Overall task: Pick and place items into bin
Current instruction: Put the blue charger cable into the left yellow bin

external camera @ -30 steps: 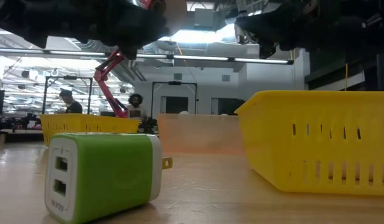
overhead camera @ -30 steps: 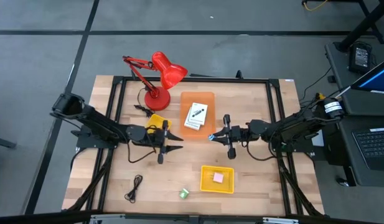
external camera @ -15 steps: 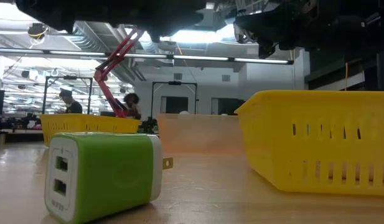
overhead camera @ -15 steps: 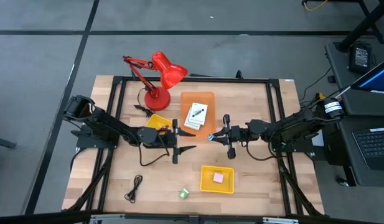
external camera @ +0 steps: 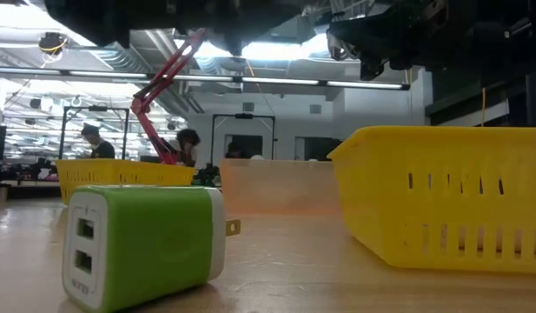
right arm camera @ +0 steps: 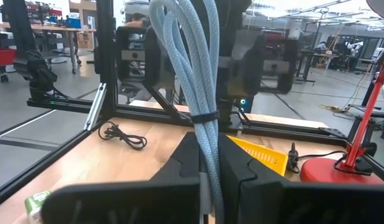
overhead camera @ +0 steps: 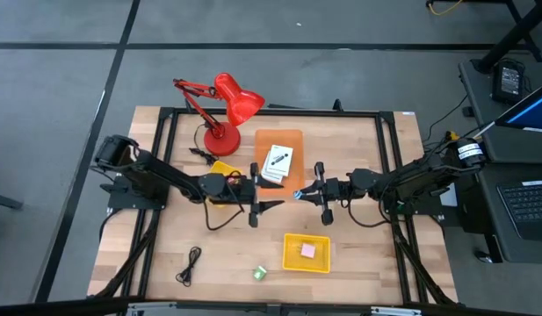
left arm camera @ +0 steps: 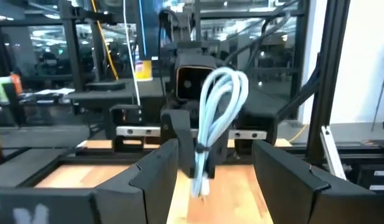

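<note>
Over the middle of the counter point(overhead camera: 358, 254), the right gripper point(overhead camera: 301, 193) has its jaws clamped on a bundled pale blue cable point(right arm camera: 201, 93). Facing it, the left gripper point(overhead camera: 269, 187) has its jaws half open, apparently around nothing, near the cable's end. An orange bin point(overhead camera: 278, 143) holds white cards point(overhead camera: 276, 163).

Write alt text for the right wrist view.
The right end effector is shut on a bundled pale blue cable, held upright above the wooden table. Beyond lie a black cord, a yellow bin and a red lamp base.
</note>
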